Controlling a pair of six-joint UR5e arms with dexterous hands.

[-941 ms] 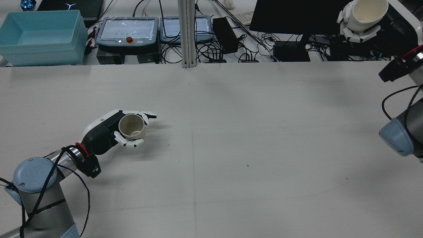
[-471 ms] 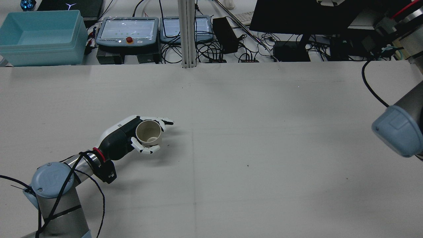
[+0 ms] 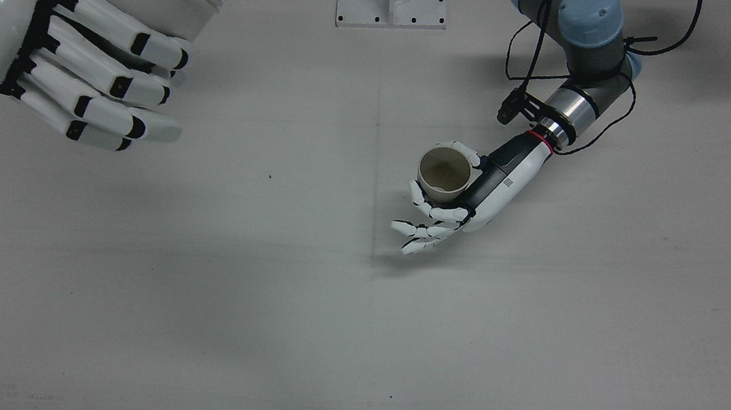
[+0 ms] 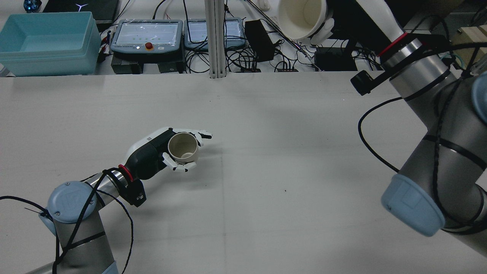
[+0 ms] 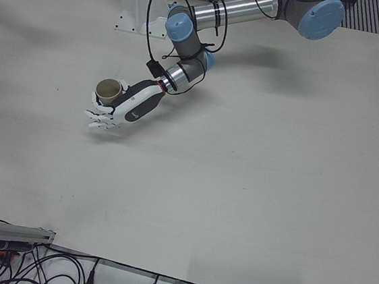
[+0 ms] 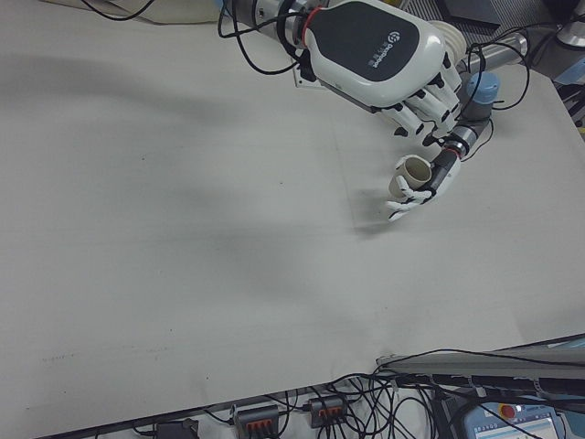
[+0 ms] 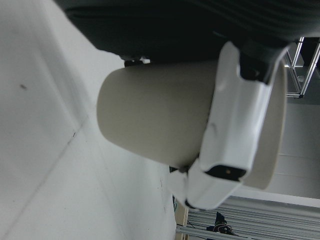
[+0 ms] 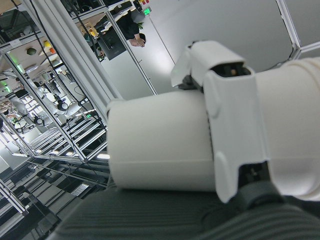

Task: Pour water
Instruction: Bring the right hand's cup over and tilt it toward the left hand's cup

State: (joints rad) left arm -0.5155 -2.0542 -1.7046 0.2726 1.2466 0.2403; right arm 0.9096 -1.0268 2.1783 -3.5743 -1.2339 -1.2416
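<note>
Change since earlier: your left hand (image 4: pixel 167 152) and its small cup (image 4: pixel 183 146) have slid further right and forward along the table (image 4: pixel 289 152); your right hand (image 3: pixel 72 66), out of the rear view half a second ago, now shows again near the top of it, further left than before.
Small cup, axis: upright, mouth facing up, low over the table left of centre in the rear view; its base is clear of the table.
Large cup (image 4: pixel 301 17), axis: held high above the table's near half, tipped, its mouth facing the rear camera.
Left hand: clenched around the small cup's wall, some fingertips (image 3: pixel 410 238) stretched out past it.
Right hand: wrapped around the large cup, fingers (image 8: pixel 235 135) lying across its side.
</note>
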